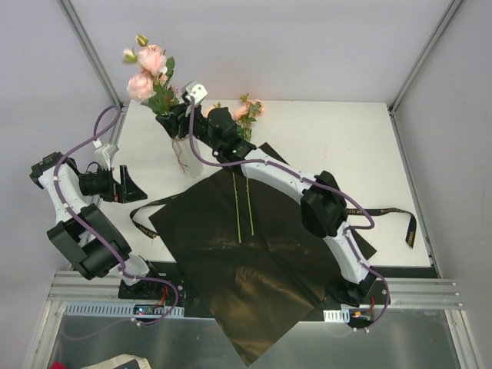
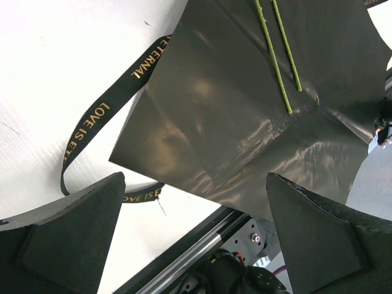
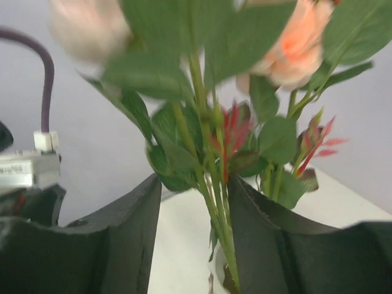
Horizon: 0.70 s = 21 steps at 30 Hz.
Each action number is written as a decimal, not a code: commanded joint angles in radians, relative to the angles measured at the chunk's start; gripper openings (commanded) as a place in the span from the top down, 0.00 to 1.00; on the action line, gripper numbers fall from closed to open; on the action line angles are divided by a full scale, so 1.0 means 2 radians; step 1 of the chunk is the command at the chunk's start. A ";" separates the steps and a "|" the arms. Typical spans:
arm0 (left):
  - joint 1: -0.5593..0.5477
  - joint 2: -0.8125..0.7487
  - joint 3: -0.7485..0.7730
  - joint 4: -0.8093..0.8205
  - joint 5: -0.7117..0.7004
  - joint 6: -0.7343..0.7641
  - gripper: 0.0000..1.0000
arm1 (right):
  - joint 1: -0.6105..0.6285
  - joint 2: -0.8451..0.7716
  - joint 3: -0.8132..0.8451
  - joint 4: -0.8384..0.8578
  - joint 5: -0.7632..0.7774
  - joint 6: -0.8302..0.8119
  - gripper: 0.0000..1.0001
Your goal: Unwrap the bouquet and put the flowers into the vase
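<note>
Peach-pink flowers (image 1: 146,68) stand upright with their stems in the white vase (image 1: 187,161) at the table's back left. My right gripper (image 1: 179,117) is just above the vase neck, around the stems. In the right wrist view the green stems (image 3: 214,202) run between the open jaws of that gripper (image 3: 195,180), resting against the right finger, with a gap to the left finger; the vase mouth (image 3: 222,275) shows below. More flowers (image 1: 247,111) lie on the table, their two stems (image 1: 243,206) across the flat black wrap (image 1: 254,261). My left gripper (image 1: 123,184) hangs open and empty.
Black ribbon with gold lettering lies left of the wrap (image 1: 142,219) and trails off to the right (image 1: 396,219). In the left wrist view the wrap (image 2: 245,122), the two stems (image 2: 277,61) and the ribbon (image 2: 104,116) lie below the left gripper (image 2: 196,239). The wrap overhangs the table's near edge.
</note>
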 commanded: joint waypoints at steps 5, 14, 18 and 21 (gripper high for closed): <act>0.011 -0.010 0.007 -0.018 0.014 0.021 0.01 | -0.002 -0.089 -0.028 -0.103 -0.036 -0.005 0.26; 0.018 -0.010 0.009 -0.025 0.015 0.025 0.01 | -0.037 -0.216 -0.181 -0.247 0.069 0.016 0.03; 0.020 -0.013 0.009 -0.026 0.014 0.025 0.01 | -0.060 -0.220 -0.198 -0.354 0.132 0.068 0.03; 0.021 -0.014 0.009 -0.026 0.017 0.022 0.01 | -0.084 -0.215 -0.234 -0.355 0.113 0.067 0.01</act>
